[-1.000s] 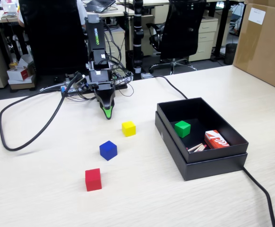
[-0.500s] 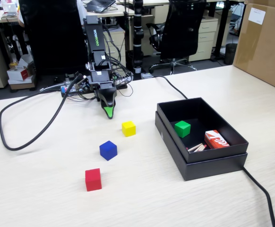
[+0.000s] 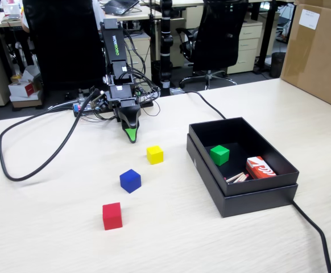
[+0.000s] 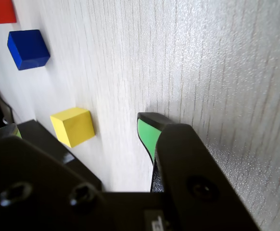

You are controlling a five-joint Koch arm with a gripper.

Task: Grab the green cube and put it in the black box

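The green cube lies inside the black box, near its left wall, on the right half of the table. My gripper hangs far from it at the back of the table, pointing down just above the surface, with its green tip up and left of the yellow cube. In the wrist view the gripper shows a green fingertip tight against the black jaw, and nothing is held.
A yellow cube, a blue cube and a red cube run diagonally across the table. The box also holds a red-and-white packet. A black cable loops at left; a big brown carton stands at right.
The arm shifted very slightly to the right early on and has stayed still since. The cubes and the box have not moved.
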